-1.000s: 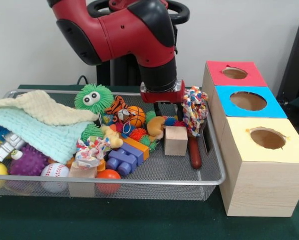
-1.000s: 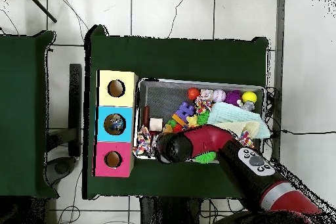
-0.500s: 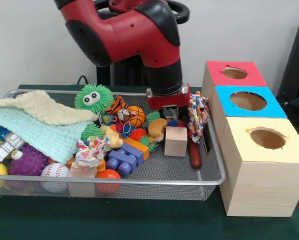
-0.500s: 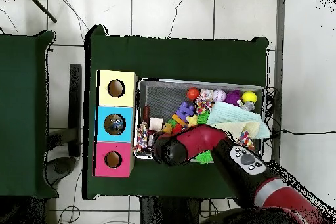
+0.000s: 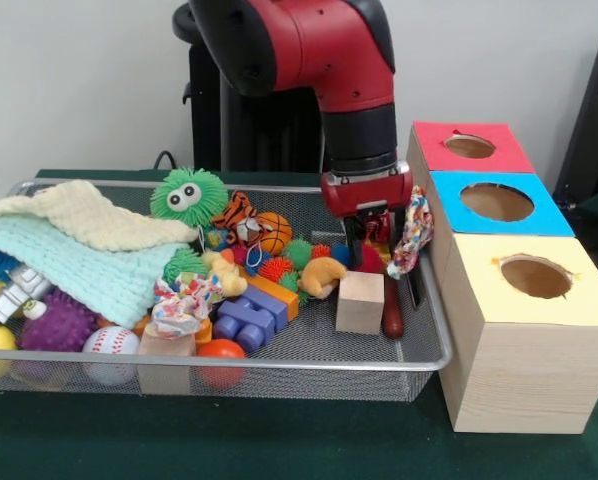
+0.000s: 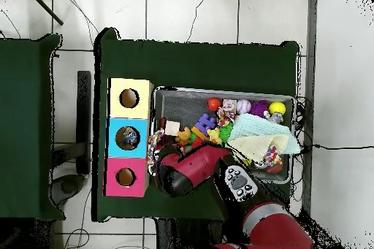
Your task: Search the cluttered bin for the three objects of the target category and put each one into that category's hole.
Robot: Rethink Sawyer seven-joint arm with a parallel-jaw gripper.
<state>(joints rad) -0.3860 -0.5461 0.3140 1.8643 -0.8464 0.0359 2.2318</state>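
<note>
My gripper [image 5: 371, 240] hangs low over the right end of the wire bin [image 5: 279, 358], just left of the boxes. It is open beside a multicoloured braided rope toy [image 5: 411, 228], which dangles at its right side over the bin's right rim. From above, the rope toy [image 6: 153, 147] shows beside the blue box, and the arm hides the gripper. Three boxes with round holes stand in a row: red [image 5: 434, 140], blue [image 5: 549, 215], yellow [image 5: 479, 290]. Something lies inside the blue box's hole [image 6: 128, 138].
A wooden block [image 5: 360, 301] and a maroon handle [image 5: 391, 312] lie under the gripper. Left of them lie a yellow plush [image 5: 324, 275], small balls, purple bricks [image 5: 247, 318], a green fuzzy toy [image 5: 186, 195] and a pale blanket [image 5: 69, 260].
The gripper has travelled right toward the boxes, and the rope toy shifted right too. The wooden block and yellow plush slid a little toward the bin's front.
</note>
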